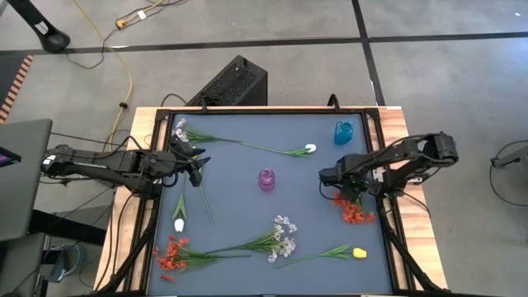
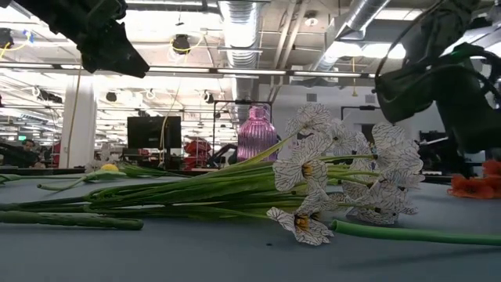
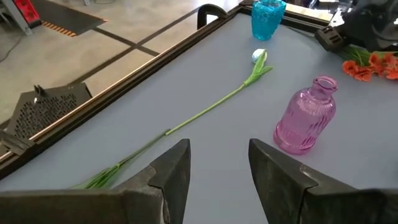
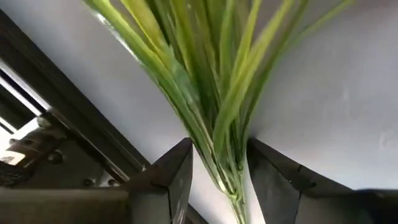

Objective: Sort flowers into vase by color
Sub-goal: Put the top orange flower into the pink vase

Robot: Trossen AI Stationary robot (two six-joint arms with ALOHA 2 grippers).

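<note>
Two vases (image 1: 266, 179) stand on a blue-grey mat (image 1: 239, 190), concrete floor (image 1: 247, 25) beyond

Two dark jointed arms (image 1: 107, 162); blunt matte-black jaws.

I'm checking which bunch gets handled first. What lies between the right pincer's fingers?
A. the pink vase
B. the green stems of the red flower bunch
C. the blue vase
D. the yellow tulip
B: the right wrist view shows green stems between the right pincer's fingers, and from above it sits over the red flower bunch.
</note>
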